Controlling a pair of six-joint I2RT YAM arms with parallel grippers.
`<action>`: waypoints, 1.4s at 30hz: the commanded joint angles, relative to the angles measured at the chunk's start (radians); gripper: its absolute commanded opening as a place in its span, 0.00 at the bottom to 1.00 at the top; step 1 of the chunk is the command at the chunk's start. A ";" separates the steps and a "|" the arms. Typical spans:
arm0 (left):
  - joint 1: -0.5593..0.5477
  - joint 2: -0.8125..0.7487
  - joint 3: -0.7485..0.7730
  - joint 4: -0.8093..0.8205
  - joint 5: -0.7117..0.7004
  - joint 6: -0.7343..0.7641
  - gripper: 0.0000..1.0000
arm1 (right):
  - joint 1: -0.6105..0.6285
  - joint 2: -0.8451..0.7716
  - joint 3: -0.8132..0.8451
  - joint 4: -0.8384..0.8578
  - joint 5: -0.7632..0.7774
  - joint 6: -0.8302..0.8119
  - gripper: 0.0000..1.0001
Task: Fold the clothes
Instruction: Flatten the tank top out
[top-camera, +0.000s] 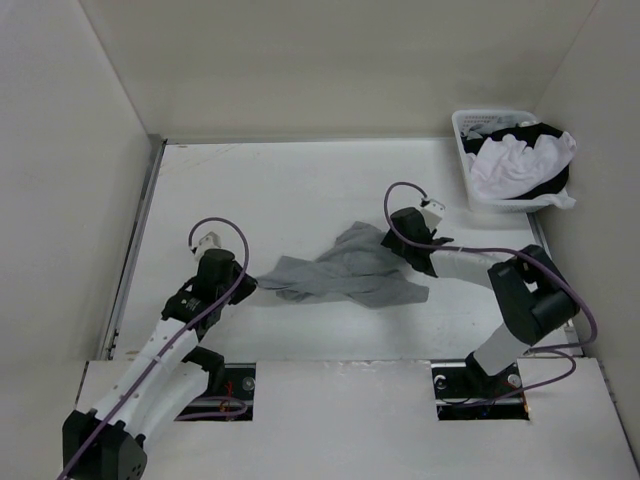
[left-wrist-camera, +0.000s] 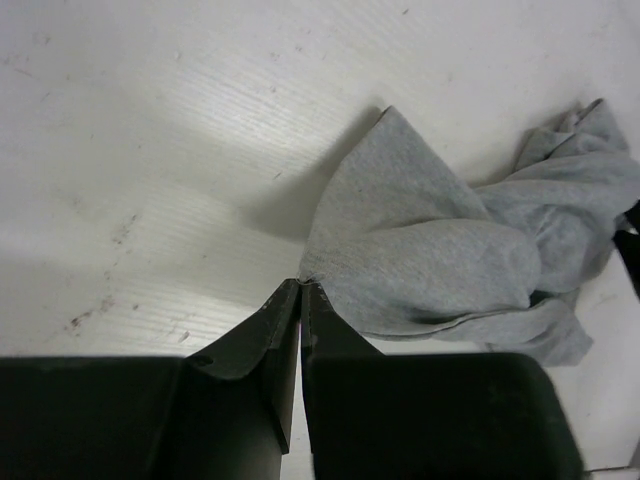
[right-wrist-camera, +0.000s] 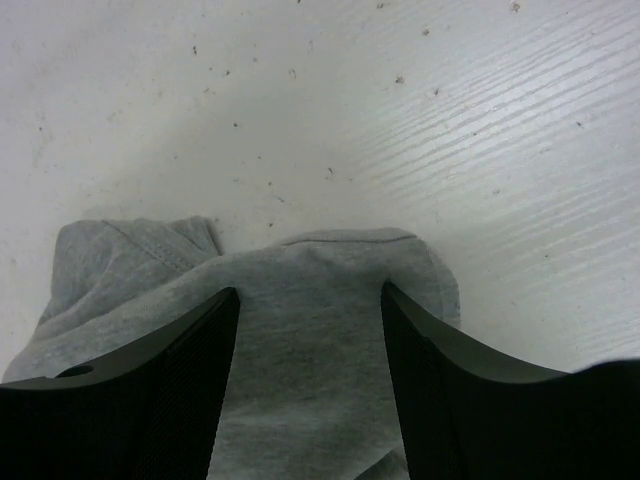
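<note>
My left pincer (top-camera: 250, 285) (left-wrist-camera: 300, 291) sits toward the left side of the white table (top-camera: 280, 180), and its two black fingers (left-wrist-camera: 255, 340) are pressed together with no gap showing. Their tips are nipped on a corner of the grey tank top (top-camera: 345, 275) (left-wrist-camera: 430, 260) (right-wrist-camera: 310, 340). From my left wrist the fabric fans out from that pinched corner and runs off to the right in soft folds, and some of it lies crumpled near the far edge of that view. In the overhead view the tank top lies in the middle of the table between my two arms. It is bunched and twisted rather than flat, drawn out in a narrow tail toward my left pincer and wider toward the right. My right pincer (top-camera: 398, 250) (right-wrist-camera: 310, 290) is over that wider right end. Its fingers (right-wrist-camera: 180, 380) stand well apart and grip nothing, and the grey knit lies between and beneath them (a stitched hem curves just past the tips). I cannot tell whether the pads touch the cloth or only hang over it. Well apart from all this, in the far right corner, stands a white basket (top-camera: 462, 150) holding a white garment (top-camera: 510, 160) on top of a black garment (top-camera: 520, 190).
</note>
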 joint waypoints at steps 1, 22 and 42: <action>0.027 0.013 -0.001 0.139 0.054 0.014 0.02 | -0.024 0.039 0.081 0.024 -0.065 -0.006 0.63; 0.082 -0.008 0.245 0.416 0.005 0.011 0.01 | 0.292 -0.617 0.275 0.063 0.126 -0.430 0.02; 0.165 -0.259 0.182 0.119 -0.056 0.101 0.01 | -0.065 -0.054 0.604 0.148 -0.361 -0.433 0.08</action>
